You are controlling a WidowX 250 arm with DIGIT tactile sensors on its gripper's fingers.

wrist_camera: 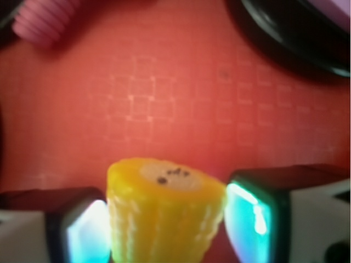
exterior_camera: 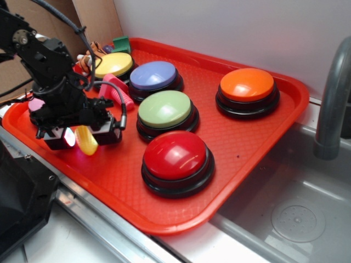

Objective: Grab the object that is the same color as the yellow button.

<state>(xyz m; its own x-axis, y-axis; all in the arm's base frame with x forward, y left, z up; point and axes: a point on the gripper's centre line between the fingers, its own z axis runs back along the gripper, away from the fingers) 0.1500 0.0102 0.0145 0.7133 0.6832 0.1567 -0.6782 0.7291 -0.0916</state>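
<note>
Exterior: five buttons, pincer (exterior_camera: 78, 137) gripping one corn (exterior_camera: 86, 140)

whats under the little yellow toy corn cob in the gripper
The small yellow plastic corn cob sits between the fingers of the gripper, over the bare red plastic tray. Nothing else shows around it; the spot directly beneath it is hidden by the cob.

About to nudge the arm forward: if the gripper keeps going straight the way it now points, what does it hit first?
Probably the red tray floor. The gripper, holding the corn, points down at bare tray in the wrist view; the pink bolt and a button's black base sit off to the sides. Depth is unclear.
</note>
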